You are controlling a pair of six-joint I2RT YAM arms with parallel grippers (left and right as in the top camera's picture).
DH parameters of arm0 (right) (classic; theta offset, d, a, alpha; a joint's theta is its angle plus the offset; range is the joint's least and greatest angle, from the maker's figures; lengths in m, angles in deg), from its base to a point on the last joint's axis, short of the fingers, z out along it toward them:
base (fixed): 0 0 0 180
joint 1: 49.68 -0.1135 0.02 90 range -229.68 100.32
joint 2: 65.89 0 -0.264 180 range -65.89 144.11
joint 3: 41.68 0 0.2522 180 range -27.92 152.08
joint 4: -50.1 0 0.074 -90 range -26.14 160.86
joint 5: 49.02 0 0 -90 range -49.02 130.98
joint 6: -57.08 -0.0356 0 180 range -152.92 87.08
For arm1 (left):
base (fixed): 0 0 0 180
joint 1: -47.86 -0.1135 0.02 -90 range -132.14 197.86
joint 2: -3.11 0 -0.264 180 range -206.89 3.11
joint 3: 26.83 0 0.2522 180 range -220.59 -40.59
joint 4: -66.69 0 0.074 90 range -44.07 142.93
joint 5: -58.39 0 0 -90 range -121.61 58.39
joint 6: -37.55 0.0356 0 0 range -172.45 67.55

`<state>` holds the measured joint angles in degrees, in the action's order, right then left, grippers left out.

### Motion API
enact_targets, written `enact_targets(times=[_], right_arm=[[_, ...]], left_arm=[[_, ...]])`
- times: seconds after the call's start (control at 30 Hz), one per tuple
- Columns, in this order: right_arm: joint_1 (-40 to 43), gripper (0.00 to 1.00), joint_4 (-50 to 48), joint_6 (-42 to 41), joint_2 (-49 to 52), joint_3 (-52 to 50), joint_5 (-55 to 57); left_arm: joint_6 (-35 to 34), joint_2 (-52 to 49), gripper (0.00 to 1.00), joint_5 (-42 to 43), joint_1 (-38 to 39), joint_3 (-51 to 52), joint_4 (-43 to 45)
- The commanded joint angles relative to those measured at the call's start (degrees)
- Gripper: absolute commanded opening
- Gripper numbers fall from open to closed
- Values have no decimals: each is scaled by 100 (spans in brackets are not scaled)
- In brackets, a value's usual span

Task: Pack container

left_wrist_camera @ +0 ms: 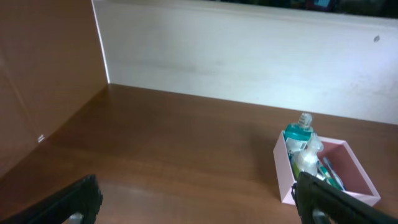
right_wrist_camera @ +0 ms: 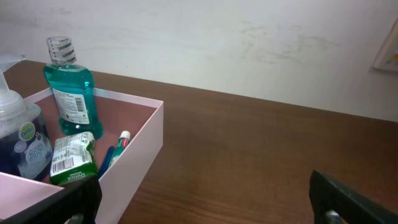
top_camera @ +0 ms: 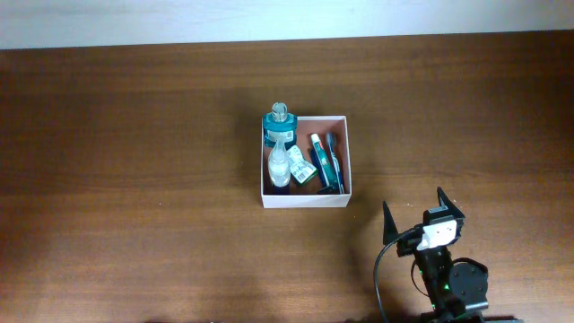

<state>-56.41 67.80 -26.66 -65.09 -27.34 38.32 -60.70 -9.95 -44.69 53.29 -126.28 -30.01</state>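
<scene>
The container (top_camera: 305,199) is a square white-walled box with a reddish-brown inside, at the table's middle. In it stand a teal mouthwash bottle (top_camera: 279,126) and a clear pump bottle (top_camera: 280,167), with a green packet (top_camera: 301,168) and a toothbrush and tube (top_camera: 327,161) beside them. My right gripper (top_camera: 414,208) is open and empty, in front of and to the right of the box. In the right wrist view the gripper (right_wrist_camera: 211,202) frames bare table next to the box wall (right_wrist_camera: 137,165). My left gripper (left_wrist_camera: 202,205) is open and empty, away from the box (left_wrist_camera: 283,177).
A pale wall (left_wrist_camera: 249,56) runs along the table's far edge. Brown wooden table (top_camera: 134,161) lies around the box on all sides. The left arm does not show in the overhead view.
</scene>
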Motion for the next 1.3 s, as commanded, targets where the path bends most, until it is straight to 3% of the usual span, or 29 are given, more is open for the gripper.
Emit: enact_targets(times=[0.0, 0.33, 0.57, 1.07, 1.27], right_arm=[[48, 98, 37, -7, -55, -26, 52], [48, 98, 37, -4, -55, -26, 52], [48, 98, 37, -4, -55, -26, 52], [48, 98, 37, -7, -55, -26, 52], [48, 98, 39, -4, -55, -26, 52]], left_arm=[[-48, 334, 100, -85, -24, 549, 365], [-52, 1224, 99, 11, -26, 2896, 2236], [-52, 1270, 99, 55, -24, 3823, 3250], [-46, 1272, 99, 970, -24, 6765, 7493], [-4, 1272, 99, 1080, -24, 7530, 8352]])
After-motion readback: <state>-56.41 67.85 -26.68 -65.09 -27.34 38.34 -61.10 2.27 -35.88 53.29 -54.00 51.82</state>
